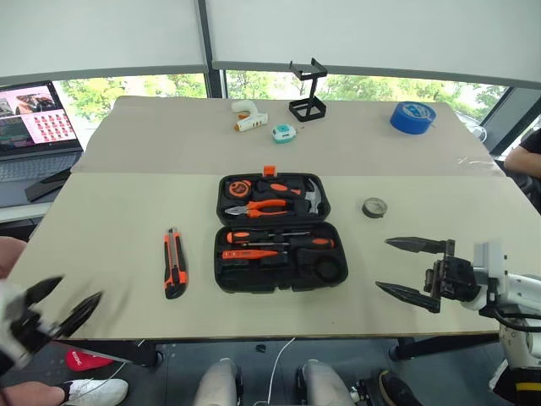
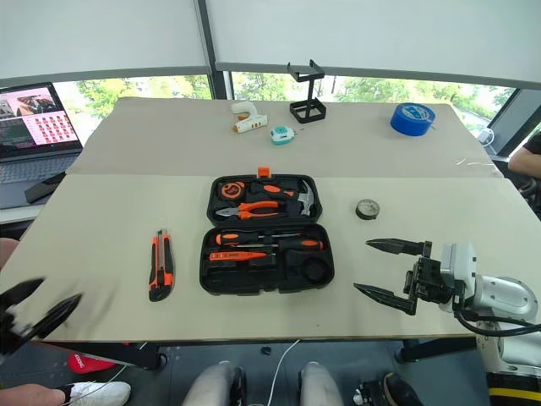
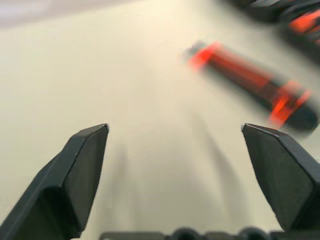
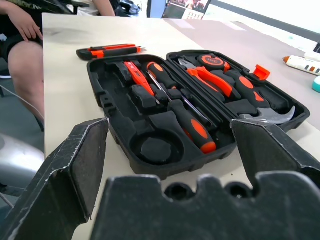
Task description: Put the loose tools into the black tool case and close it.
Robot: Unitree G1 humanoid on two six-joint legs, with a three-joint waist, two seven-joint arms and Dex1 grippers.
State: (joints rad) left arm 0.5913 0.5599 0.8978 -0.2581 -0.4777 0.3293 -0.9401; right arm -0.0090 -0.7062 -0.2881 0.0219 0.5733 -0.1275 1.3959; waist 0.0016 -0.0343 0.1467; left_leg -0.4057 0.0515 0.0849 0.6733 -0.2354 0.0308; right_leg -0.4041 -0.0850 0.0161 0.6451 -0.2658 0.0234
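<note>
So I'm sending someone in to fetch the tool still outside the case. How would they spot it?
Find the open black tool case mid-table. On the bare tabletop to its left lies the utility knife, pointing away from the robot. It is chunky, orange and black, and the lone tool beside the case.

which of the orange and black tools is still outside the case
The utility knife: it lies alone on the table to the left of the open black tool case, while the screwdrivers sit in its slots.

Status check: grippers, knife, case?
Left gripper and right gripper open, empty. Utility knife on table, left of open tool case. Nothing in the way.
</note>
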